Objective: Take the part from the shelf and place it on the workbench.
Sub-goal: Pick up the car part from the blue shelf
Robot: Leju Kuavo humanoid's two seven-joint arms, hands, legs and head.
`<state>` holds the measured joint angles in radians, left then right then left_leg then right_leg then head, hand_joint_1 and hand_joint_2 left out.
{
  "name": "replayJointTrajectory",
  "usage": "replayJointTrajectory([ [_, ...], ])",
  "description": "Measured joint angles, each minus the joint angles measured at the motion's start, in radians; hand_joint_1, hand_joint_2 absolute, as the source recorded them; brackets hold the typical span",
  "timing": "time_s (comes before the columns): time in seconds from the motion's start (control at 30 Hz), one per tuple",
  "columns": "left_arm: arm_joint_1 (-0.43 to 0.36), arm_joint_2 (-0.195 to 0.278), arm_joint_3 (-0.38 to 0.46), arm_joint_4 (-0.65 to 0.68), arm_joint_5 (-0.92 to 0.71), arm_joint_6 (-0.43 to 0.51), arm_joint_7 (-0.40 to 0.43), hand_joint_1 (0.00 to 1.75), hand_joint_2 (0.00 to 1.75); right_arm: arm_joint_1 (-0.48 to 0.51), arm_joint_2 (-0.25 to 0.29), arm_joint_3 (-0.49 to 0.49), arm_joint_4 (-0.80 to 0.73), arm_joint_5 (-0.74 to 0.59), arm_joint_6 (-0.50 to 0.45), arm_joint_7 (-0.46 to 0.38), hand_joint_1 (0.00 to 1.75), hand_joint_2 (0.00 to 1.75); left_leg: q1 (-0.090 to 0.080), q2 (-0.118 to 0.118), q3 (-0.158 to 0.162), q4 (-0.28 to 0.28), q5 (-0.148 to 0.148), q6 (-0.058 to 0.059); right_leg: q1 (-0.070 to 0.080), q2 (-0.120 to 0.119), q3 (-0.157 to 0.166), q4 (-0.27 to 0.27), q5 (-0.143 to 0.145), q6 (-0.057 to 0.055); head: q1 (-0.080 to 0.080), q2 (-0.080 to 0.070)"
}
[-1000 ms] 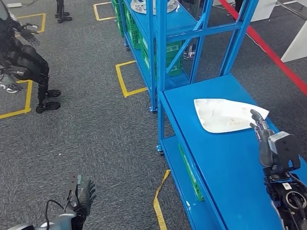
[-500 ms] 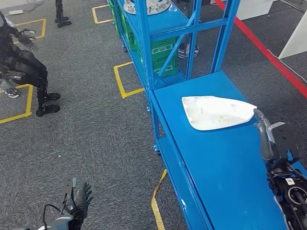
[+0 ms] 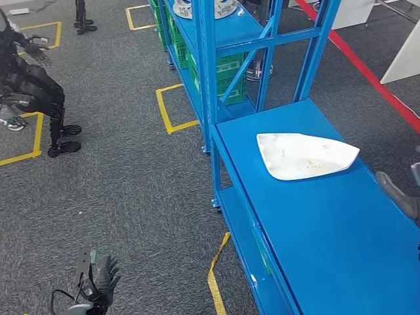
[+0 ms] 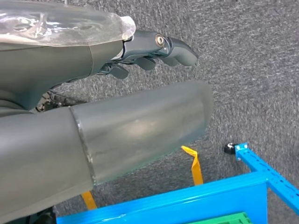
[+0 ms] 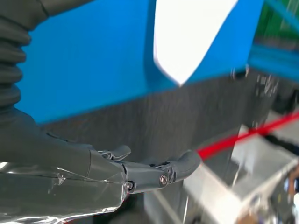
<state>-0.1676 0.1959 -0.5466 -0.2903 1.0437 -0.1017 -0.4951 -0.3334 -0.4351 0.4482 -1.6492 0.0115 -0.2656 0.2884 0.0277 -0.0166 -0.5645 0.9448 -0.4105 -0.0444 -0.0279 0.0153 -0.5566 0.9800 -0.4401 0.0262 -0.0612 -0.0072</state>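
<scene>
- Fingers: in the right wrist view we see the fingers (image 5: 176,169) of the right hand (image 5: 116,172) stretched out and apart, holding nothing; those of the left hand (image 4: 148,51) lie likewise extended and empty.
- Hands in the head view: the right hand (image 3: 398,195) enters at the right edge, beside the desk; the left hand (image 3: 99,282) hangs low at the lower left, fingers spread over the carpet (image 3: 124,177).
- Part: the white part (image 3: 304,156) lies flat on the blue desk (image 3: 321,230), right of centre, well apart from both hands, its pointed end near the desk's right edge.
- Surroundings: the blue shelf (image 3: 218,26) stands at the upper centre, another robot (image 3: 29,85) at the upper left.
- Risk: we judge the placing done; a careless swing of the right arm near the desk edge could catch the part's pointed end and push it off.
</scene>
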Motion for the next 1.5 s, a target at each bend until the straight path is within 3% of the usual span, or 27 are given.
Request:
replayJointTrajectory([
  [0.27,0.005,0.004,0.008,0.000,0.011,0.003,-0.002,0.00,0.00,0.028,-0.060,-0.071,-0.034,0.021,-0.053,0.068,0.00,1.75,-0.001,0.000,-0.001,0.002,-0.002,0.004,-0.001,0.000,0.002,-0.003,0.001,0.004,0.000,0.000],
  [0.4,0.006,0.004,0.008,0.000,0.013,0.007,0.000,0.00,0.00,0.051,-0.073,-0.109,-0.032,-0.068,-0.072,0.087,0.00,1.75,-0.001,-0.001,-0.001,0.003,-0.002,0.004,-0.001,-0.001,0.003,-0.003,0.001,0.005,0.000,0.000],
  [0.53,0.003,0.004,0.008,0.000,0.007,0.011,0.012,0.00,0.00,0.064,-0.078,-0.142,-0.004,-0.229,-0.061,0.049,0.00,1.75,-0.001,0.000,-0.001,0.003,-0.002,0.004,-0.001,-0.001,0.003,-0.003,0.001,0.005,0.000,0.000],
  [0.8,-0.003,0.003,0.008,0.000,0.004,0.016,0.018,0.00,0.00,0.061,-0.079,-0.170,0.053,-0.362,-0.037,0.018,0.00,1.75,-0.001,0.000,-0.001,0.003,-0.002,0.004,-0.001,-0.001,0.003,-0.003,0.001,0.005,0.000,0.000],
  [1.07,-0.026,-0.007,0.008,0.000,-0.002,0.021,0.028,0.00,0.00,-0.073,-0.079,-0.132,0.252,-0.715,0.135,-0.087,0.00,1.75,-0.001,-0.001,-0.002,0.003,-0.001,0.006,-0.001,-0.001,0.003,-0.003,0.002,0.006,0.000,0.000],
  [1.3,-0.041,-0.015,0.008,0.000,-0.004,0.021,0.036,0.00,0.00,-0.214,-0.074,-0.038,0.420,-0.832,0.223,-0.107,0.00,1.75,-0.001,-0.002,-0.003,0.003,-0.001,0.006,-0.001,-0.002,0.003,-0.003,0.002,0.006,0.000,0.000],
  [1.5,-0.049,-0.020,0.008,0.000,-0.005,0.021,0.037,0.00,0.00,-0.311,-0.047,0.053,0.564,-0.856,0.261,-0.125,0.00,1.75,-0.001,-0.004,-0.003,0.003,-0.001,0.006,-0.001,-0.003,0.003,-0.003,0.002,0.007,0.000,0.000],
])
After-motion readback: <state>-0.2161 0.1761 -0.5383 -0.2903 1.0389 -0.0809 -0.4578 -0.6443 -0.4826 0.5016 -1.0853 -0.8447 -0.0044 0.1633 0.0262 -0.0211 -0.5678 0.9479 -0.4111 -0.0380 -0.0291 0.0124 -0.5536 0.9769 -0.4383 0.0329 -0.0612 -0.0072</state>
